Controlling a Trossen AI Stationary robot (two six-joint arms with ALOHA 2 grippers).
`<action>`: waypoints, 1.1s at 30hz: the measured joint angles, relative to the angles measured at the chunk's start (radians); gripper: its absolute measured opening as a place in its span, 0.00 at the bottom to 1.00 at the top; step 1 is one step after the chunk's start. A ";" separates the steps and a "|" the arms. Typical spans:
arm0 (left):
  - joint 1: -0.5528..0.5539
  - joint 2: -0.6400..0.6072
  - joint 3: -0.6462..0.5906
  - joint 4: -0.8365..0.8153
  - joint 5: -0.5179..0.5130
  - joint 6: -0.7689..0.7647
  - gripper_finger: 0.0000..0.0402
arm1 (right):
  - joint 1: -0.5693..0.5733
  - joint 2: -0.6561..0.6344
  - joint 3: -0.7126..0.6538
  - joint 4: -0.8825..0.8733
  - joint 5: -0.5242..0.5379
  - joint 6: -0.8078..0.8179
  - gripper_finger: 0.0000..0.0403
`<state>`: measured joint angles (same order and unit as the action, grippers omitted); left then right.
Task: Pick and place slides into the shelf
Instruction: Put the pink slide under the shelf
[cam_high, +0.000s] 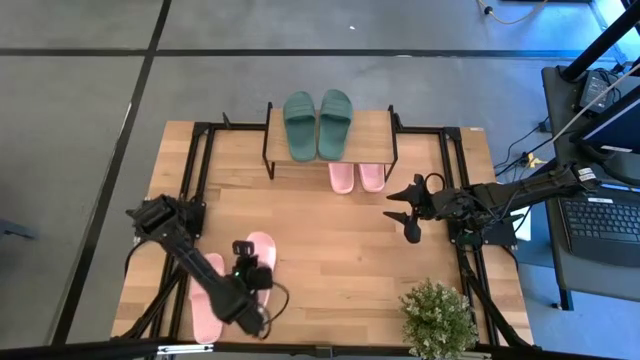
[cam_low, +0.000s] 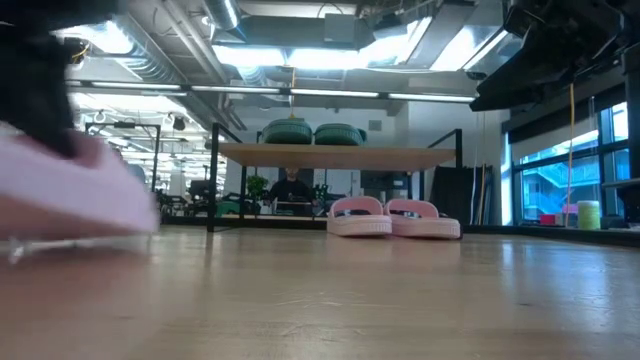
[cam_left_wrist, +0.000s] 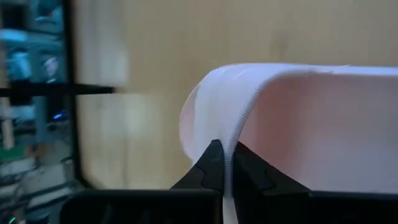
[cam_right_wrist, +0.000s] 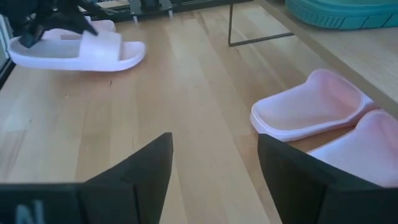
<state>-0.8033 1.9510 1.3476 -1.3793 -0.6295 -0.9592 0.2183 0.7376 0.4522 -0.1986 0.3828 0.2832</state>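
Near the front left of the wooden table (cam_high: 330, 240), the left gripper (cam_high: 250, 265) has its fingers (cam_left_wrist: 211, 168) pinched together on the strap of a light pink slide (cam_high: 262, 262), and in the right wrist view that slide (cam_right_wrist: 78, 50) appears raised slightly off the tabletop. A second loose pink slide (cam_high: 207, 300) lies just beside it, partly under the left arm.

At the far edge of the table stands the shelf (cam_high: 375, 125), a light plank on thin black legs. The dark green pair (cam_high: 318, 124) sits side by side on its top, toward its left end. Beneath the plank on the tabletop rests another pink pair (cam_high: 357, 177), heels poking out toward the table's middle; the low view shows them (cam_low: 393, 217) under the right half of the shelf.

The right gripper (cam_high: 407, 212) hovers over the table right of centre, near that pink pair, its two fingers (cam_right_wrist: 143, 168) spread wide and holding nothing. A potted plant (cam_high: 437, 317) stands at the front right corner.
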 joint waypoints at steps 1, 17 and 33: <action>0.021 0.000 0.000 -0.010 -0.020 0.000 0.01 | 0.000 0.000 0.000 0.000 0.000 0.000 0.59; 0.475 0.000 0.039 0.238 -0.337 0.510 0.01 | 0.000 0.000 0.000 -0.020 0.000 -0.056 0.59; 0.773 0.000 0.039 0.658 -0.253 0.891 0.01 | 0.000 0.000 0.000 -0.077 0.000 -0.053 0.59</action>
<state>-0.0305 1.9507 1.3869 -0.7211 -0.8830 -0.0680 0.2180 0.7372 0.4519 -0.2760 0.3824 0.2298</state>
